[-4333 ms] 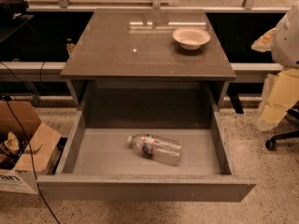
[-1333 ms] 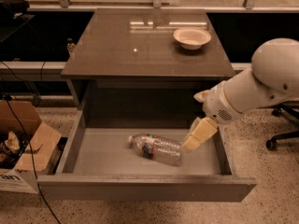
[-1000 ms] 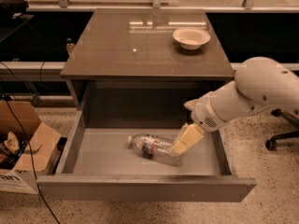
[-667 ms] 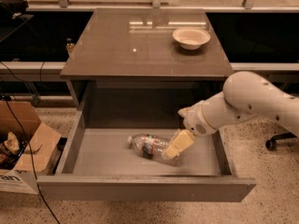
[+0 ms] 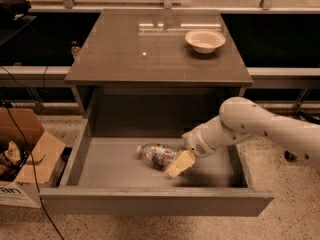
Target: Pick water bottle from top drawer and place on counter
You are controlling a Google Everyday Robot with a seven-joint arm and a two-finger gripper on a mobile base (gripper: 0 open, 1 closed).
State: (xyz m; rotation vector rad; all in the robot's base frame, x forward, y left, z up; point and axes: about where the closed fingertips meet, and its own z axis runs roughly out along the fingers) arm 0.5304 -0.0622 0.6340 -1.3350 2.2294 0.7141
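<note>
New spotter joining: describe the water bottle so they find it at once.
Find the open top drawer under the counter. The water bottle lies sideways on its floor, the gripper at its right end. Unlike the counter's pale bowl, it is clear with a dark label.

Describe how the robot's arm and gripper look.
The arm is smooth, rounded white casing with small dark dots along it. The gripper, pale cream and blocky, is inside the wide grey box drawer, at the small clear plastic bottle. No cables show.
</note>
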